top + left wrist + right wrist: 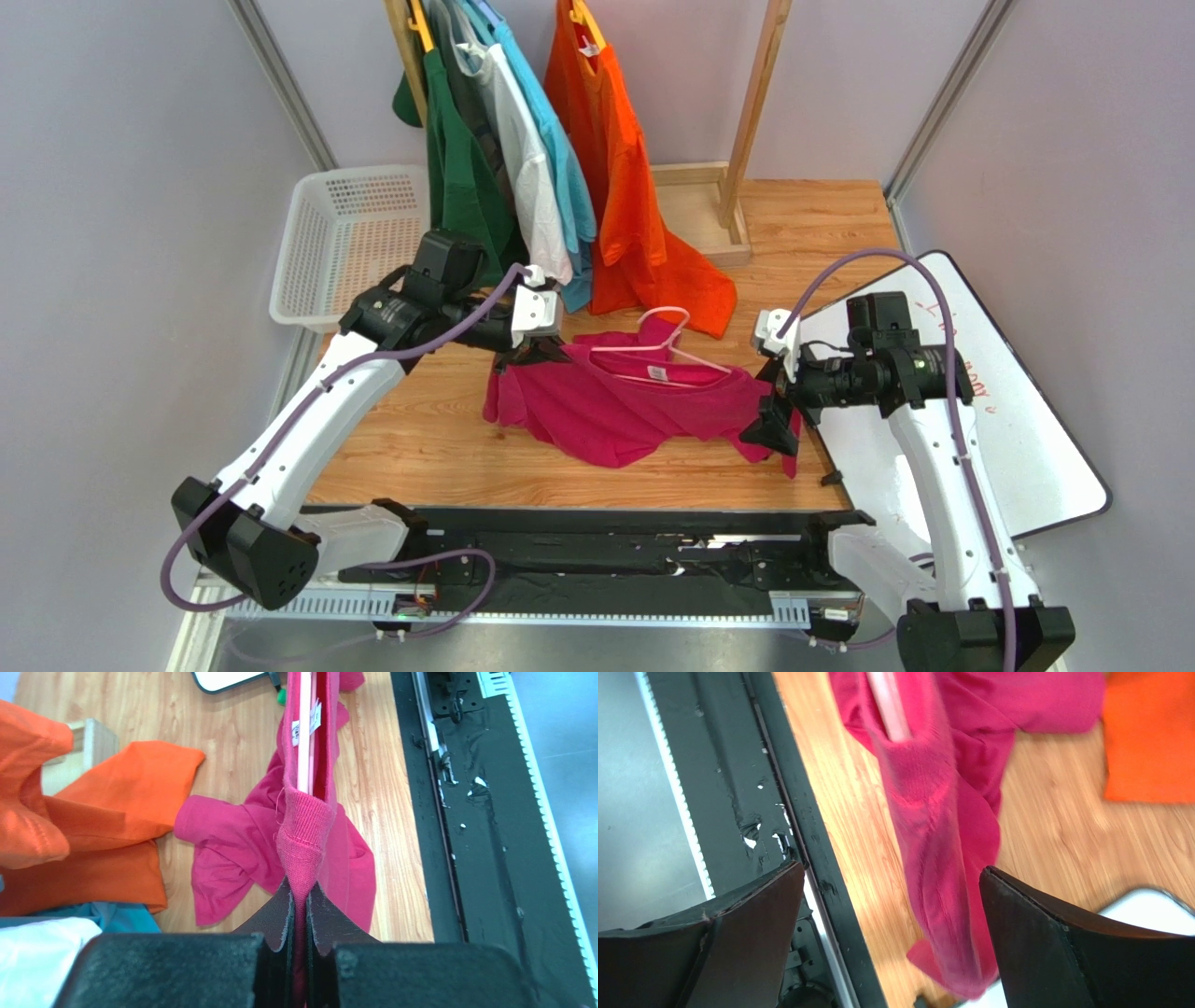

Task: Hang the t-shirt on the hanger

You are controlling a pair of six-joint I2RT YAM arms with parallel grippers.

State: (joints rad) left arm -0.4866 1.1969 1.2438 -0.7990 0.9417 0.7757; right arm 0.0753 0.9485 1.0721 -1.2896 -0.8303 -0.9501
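Now, left jaws tight on ribbed magenta t-shirt [303, 829] edge, thin wire hanger [303, 749] within; right jaws agape.

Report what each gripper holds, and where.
Left gripper pinches the t-shirt by a ribbed fold, likely the collar, at the hanger's end. Right gripper open, holding nothing.

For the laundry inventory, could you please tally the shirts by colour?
Magenta t-shirt: 1
Orange shirt: 1
Dark green shirt: 1
Light blue shirt: 1
White shirt: 1
Dark grey shirt: 1, possibly more hidden behind
Total: 6 visible
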